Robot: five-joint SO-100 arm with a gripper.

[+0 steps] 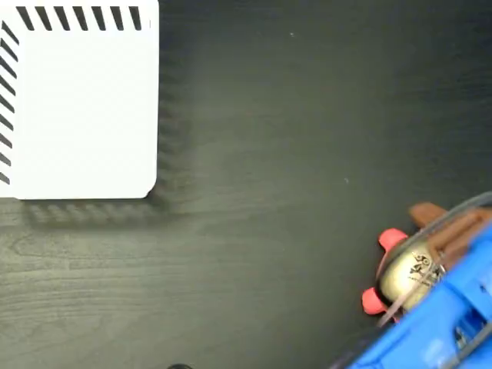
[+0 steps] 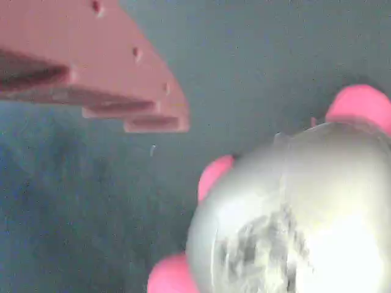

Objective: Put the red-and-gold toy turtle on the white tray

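Gold shell glinting in the fixed view: the red-and-gold toy turtle (image 1: 401, 270) sits on the dark wooden table (image 1: 269, 192) at lower right, well apart from the white tray (image 1: 84, 108) in the upper left corner. Over the turtle comes the blue arm (image 1: 446, 323), its brown gripper (image 1: 430, 234) right at the shell, one finger across it. Whether those jaws have closed on the toy, I cannot tell from here.

Wrist view now, blurry: the turtle (image 2: 293, 213) fills the lower right, shell huge, pink legs poking out. One reddish finger (image 2: 91, 67) hangs at upper left, apart from the shell.
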